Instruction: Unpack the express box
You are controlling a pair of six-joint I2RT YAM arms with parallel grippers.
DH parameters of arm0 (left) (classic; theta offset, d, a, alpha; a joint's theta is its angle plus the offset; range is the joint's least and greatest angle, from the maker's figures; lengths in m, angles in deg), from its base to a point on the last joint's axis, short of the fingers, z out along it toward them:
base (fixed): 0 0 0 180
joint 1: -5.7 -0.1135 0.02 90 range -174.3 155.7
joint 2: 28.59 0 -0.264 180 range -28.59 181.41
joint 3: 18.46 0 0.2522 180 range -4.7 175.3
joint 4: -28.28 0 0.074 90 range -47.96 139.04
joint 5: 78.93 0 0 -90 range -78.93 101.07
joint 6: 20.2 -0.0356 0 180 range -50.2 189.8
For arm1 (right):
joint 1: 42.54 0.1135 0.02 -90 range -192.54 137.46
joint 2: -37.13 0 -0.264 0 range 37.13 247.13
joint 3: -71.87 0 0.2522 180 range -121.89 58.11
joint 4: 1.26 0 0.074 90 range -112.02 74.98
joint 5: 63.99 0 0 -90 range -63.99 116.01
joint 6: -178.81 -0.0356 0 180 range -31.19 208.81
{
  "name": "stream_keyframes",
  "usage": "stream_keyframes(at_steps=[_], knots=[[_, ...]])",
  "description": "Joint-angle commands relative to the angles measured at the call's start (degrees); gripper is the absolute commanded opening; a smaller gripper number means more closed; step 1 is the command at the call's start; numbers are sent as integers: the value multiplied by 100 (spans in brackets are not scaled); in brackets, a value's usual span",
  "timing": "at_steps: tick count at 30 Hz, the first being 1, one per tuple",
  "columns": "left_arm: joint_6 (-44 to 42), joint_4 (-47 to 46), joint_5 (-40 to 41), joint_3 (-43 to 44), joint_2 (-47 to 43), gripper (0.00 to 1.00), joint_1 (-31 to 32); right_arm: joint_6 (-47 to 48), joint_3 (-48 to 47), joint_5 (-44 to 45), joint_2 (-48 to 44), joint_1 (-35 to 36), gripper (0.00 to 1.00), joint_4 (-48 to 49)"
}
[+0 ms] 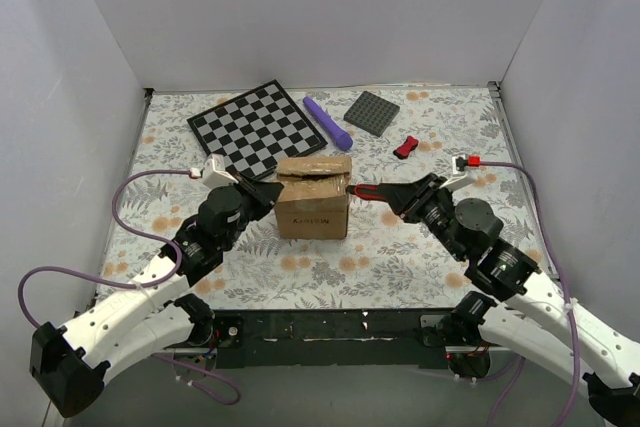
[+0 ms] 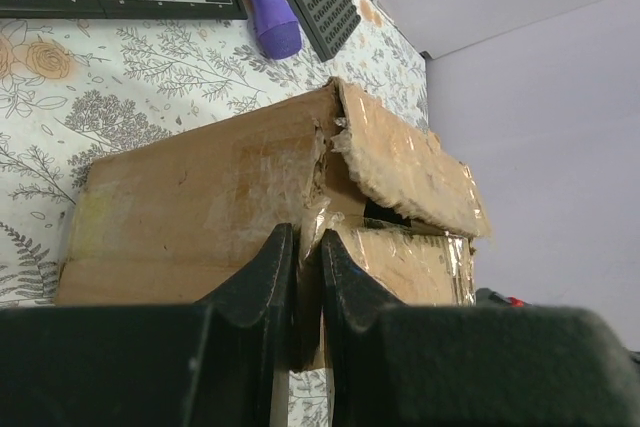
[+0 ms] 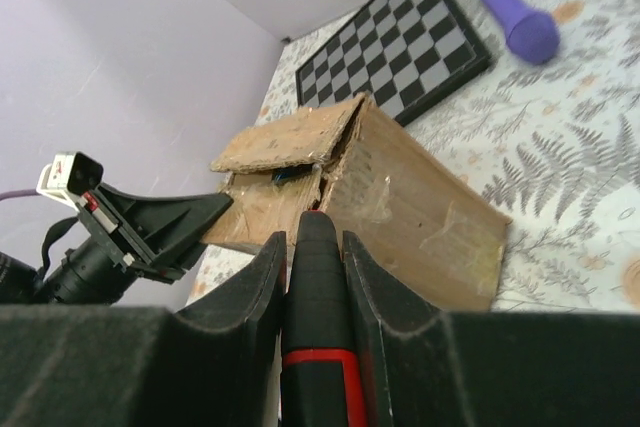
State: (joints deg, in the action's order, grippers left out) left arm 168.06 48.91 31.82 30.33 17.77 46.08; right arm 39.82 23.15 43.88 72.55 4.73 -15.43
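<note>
The express box point(image 1: 313, 205), a small brown carton with torn, taped top flaps, stands mid-table. One flap point(image 3: 290, 137) is lifted and the seam gapes. My left gripper point(image 1: 272, 191) is at the box's upper left edge; in the left wrist view its jaws point(image 2: 308, 247) are pinched on the box's edge point(image 2: 200, 207). My right gripper point(image 1: 390, 195) is shut on a black and red cutter point(image 1: 362, 191). In the right wrist view the cutter point(image 3: 316, 287) sits between my jaws point(image 3: 312, 239), its tip at the box's point(image 3: 410, 207) upper right corner seam.
A chessboard point(image 1: 258, 127) lies behind the box on the left. A purple cylinder point(image 1: 328, 120), a flat dark grey square plate point(image 1: 372, 112) and a small red and black object point(image 1: 405, 147) lie behind on the right. White walls enclose the table.
</note>
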Motion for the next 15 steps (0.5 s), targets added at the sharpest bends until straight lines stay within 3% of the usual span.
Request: stream_keyframes(at_steps=[1,3,4,6,7,10,15], knots=[[-166,-230,245,207,-295,0,-4,969,-862,1390,-351,46,1,-459],[-219,-221,236,180,-435,0,-4,1433,-899,1614,-492,55,1,-304],[-280,-222,219,163,-488,5,-4,1593,-881,1675,-544,55,1,-15],[-342,-230,210,154,-602,27,-4,1726,-898,1790,-589,55,1,144],[-395,-248,192,162,-638,45,-4,1909,-907,1851,-554,55,1,242],[-439,-108,227,303,-708,73,-4,2225,-995,1931,-326,55,1,295],[-597,165,429,549,-822,83,-4,2850,-1030,1940,307,55,1,515]])
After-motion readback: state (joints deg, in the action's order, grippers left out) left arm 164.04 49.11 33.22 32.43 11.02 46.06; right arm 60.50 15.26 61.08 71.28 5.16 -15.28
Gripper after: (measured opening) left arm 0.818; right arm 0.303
